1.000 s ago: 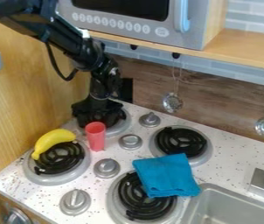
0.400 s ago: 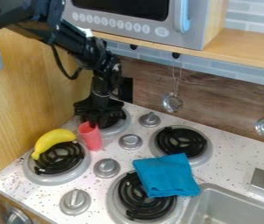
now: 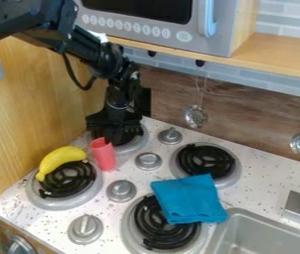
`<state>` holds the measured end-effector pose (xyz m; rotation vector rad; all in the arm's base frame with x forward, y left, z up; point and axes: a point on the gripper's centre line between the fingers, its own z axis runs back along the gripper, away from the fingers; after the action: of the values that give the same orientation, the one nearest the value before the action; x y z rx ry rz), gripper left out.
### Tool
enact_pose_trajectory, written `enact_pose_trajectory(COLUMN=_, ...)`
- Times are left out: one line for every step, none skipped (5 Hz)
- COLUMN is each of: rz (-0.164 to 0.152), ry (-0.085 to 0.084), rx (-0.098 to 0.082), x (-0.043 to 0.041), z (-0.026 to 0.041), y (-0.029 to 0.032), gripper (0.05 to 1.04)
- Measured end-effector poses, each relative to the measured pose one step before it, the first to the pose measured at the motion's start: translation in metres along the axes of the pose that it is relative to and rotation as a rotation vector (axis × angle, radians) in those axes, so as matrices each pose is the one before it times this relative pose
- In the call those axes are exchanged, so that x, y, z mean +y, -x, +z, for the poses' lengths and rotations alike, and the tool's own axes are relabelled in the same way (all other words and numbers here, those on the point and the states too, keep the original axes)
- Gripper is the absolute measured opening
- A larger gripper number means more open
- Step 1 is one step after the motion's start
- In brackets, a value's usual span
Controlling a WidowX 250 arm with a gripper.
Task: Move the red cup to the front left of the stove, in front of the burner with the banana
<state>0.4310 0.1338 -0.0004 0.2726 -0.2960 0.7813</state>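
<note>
Draping over the near burner point(image 3: 159, 238), the folded blue cloth point(image 3: 189, 200) reaches almost to the rim of the sink point(image 3: 246, 225); it would probably snag on the coil or slide if something brushed it. To the left, the banana point(image 3: 61, 159) rests on the edge of the left burner point(image 3: 68, 179), and being curved, it could roll or swing from a light knock.

Just beyond stands the red cup point(image 3: 104, 155), between that burner and the round knobs point(image 3: 148, 160), tilted with its mouth toward the left. It looks poorly balanced: a small push from behind could tip it onto the banana, and a loose hold could let it drop or spin.

The black hand point(image 3: 114, 139) hangs right behind the cup, over the far-left burner point(image 3: 133, 142). I cannot tell whether it is spread, pressed together or pinching the rim. If low, it might scrape the coil; farther back, the wooden backsplash point(image 3: 169, 99) leaves little room for the wrist.
</note>
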Motion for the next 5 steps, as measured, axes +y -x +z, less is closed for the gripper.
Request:
enact_pose_trajectory(rz=-0.0013, ry=-0.0065, rx=0.0008, x=0.00156, z=-0.00097, y=0.00157, gripper=0.072)
enact_pose_trajectory(rz=-0.037, ry=-0.0541, rx=-0.0514, x=0.01191, z=0.00704, y=0.00164, gripper=0.072)
enact_pose_trajectory(rz=-0.1244, ry=-0.1011, rx=-0.1432, x=-0.00123, z=0.02302, y=0.00787, gripper=0.072)
enact_pose_trajectory(rz=-0.0402, ry=-0.0358, rx=-0.065, x=0.01073, z=0.01704, y=0.00276, gripper=0.072)
enact_pose_trajectory(rz=-0.0277, ry=-0.0189, rx=-0.0419, x=0.00725, z=0.01327, y=0.00653, gripper=0.072)
